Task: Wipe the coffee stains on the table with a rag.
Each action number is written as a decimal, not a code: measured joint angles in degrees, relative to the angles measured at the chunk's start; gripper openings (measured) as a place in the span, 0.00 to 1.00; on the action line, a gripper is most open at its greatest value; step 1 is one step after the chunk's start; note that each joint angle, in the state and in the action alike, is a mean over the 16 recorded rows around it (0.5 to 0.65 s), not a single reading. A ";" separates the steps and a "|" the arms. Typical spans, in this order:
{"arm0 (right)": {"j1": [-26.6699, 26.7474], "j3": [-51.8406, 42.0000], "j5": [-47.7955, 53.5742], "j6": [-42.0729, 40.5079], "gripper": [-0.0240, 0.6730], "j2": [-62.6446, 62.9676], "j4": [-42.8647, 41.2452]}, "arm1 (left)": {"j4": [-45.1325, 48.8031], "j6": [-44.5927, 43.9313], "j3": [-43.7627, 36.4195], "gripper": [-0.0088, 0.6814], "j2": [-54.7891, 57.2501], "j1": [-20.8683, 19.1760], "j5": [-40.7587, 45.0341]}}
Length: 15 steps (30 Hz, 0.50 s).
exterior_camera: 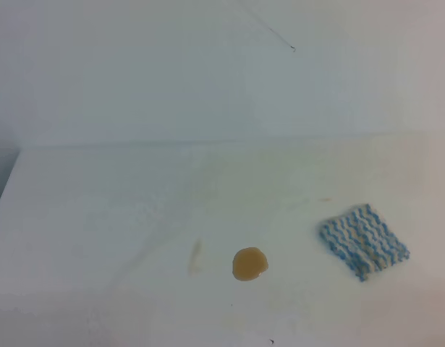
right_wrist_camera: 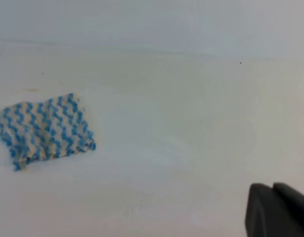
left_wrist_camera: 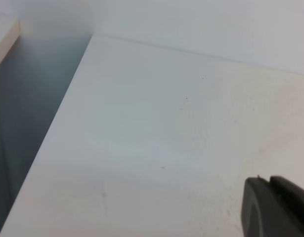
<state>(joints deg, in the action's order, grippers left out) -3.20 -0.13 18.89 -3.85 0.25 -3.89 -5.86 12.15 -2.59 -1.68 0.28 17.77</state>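
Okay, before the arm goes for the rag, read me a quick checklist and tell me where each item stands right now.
1. Rag lying flat on the table, free to grab: ok.
2. Coffee stain in plain sight, nothing covering it: ok.
3. Rag apart from the stain, so it has not soaked anything yet: ok.
4. Stretch of table between rag and stain free of other items: ok, only a faint smudge lies on the stain's far side.
5. Right pincer open for a grasp: not ok, it is shut and holds nothing.
6. Left pincer state: cannot tell, only a dark corner shows.
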 joint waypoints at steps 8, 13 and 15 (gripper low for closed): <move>0.00 0.05 0.00 0.00 0.03 0.00 0.05 | 0.00 0.00 0.00 0.01 -0.01 0.00 0.00; 0.00 0.05 -0.05 0.00 0.03 0.00 0.09 | 0.00 0.00 0.00 0.01 -0.01 0.00 0.00; 0.00 0.05 -0.13 0.00 0.03 0.00 0.15 | 0.00 0.00 0.00 0.01 -0.01 0.00 0.00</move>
<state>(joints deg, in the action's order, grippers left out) -3.20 -0.08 18.75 -3.85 0.25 -3.74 -5.86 12.15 -2.59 -1.68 0.28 17.77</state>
